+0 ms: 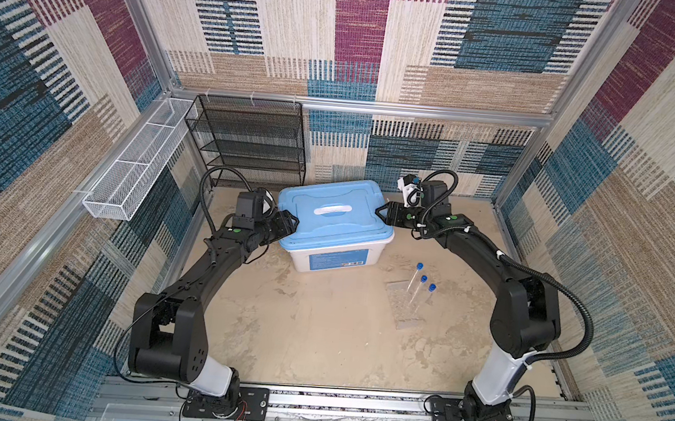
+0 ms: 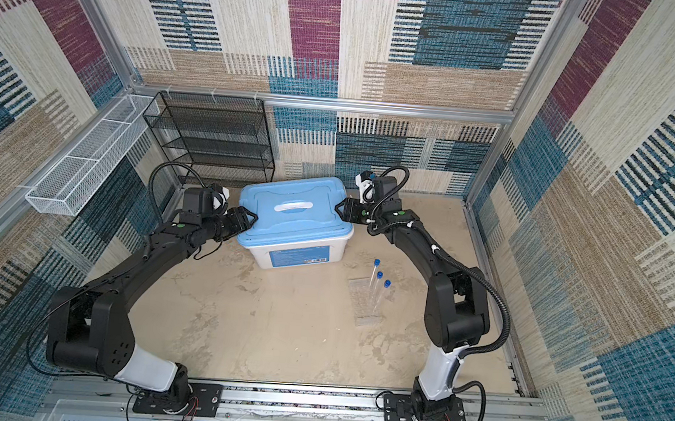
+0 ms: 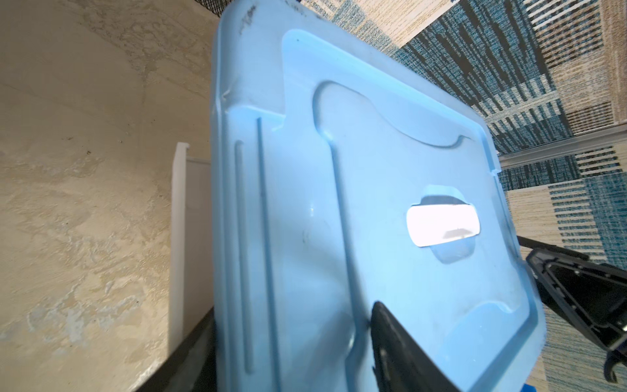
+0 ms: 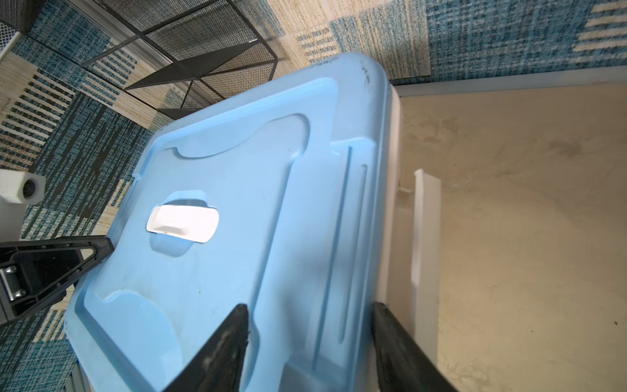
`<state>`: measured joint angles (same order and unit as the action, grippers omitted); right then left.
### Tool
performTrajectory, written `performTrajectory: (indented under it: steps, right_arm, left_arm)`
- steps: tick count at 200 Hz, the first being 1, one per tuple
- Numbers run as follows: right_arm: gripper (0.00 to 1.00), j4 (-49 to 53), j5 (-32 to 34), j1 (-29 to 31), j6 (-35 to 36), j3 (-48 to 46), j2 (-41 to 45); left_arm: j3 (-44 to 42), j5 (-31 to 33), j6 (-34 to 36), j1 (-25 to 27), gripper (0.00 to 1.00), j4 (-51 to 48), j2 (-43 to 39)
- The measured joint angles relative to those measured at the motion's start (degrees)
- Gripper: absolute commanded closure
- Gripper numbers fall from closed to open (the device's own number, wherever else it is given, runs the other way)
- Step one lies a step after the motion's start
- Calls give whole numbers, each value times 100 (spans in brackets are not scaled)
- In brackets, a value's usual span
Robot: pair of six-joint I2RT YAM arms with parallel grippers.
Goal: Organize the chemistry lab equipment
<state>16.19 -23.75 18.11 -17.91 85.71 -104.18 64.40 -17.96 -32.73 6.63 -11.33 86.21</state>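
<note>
Nearest, in front of the bin (image 1: 300, 258) and off to its right, the three blue-capped tubes (image 1: 415, 295) rest with the clear rack (image 1: 400, 310) on the bench (image 1: 316, 343), well apart from both arms' working ends. They stand upright in the rack. No bowls, pipettes or rod show in any view.

At the bin, the left gripper (image 1: 294, 222) sits at the left end of the blue lid (image 1: 346, 229) and the right gripper (image 1: 379, 214) at its right end. In the wrist views the left fingers (image 3: 400, 349) and the right fingers (image 4: 224, 349) each straddle the lid's rim, one finger on top and one outside it. I cannot tell whether either pair is clenched on the rim or merely set around it.

The likely next step is a two-handed lift of the lid, and that is where it could go wrong:
- If one pair bites and the other does not, the lid would rise at one end, twist and slide out.
- If the lid is caught on the bin anywhere, pulling up would drag or tip the whole bin.
- A bin shoved forward and right could reach the tubes, and a light rack would not hold them.
- The right arm's elbow also sits out to the right of the tubes, so a wide swing could sweep them.

Farthest, the black mesh shelf (image 1: 250, 141) stands behind the bin to its left. A lid carried back at an angle could strike its frame.
</note>
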Motion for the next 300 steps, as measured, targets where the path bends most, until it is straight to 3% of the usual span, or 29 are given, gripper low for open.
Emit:
performTrajectory:
  steps: [82,215,261,300]
  right_arm:
    - [38,94,474,11,151,-70,46]
    - [39,-57,638,9,278,-387,68]
    - [40,-149,636,9,295,-358,-4]
    - [40,-243,634,9,295,-402,-7]
  left_arm:
    - [140,310,170,205,25,-201,0]
    - [426,863,660,546,17,-826,-48]
    - [887,914,791,225,9,-942,-562]
    - [299,474,675,-225,1,-560,-566]
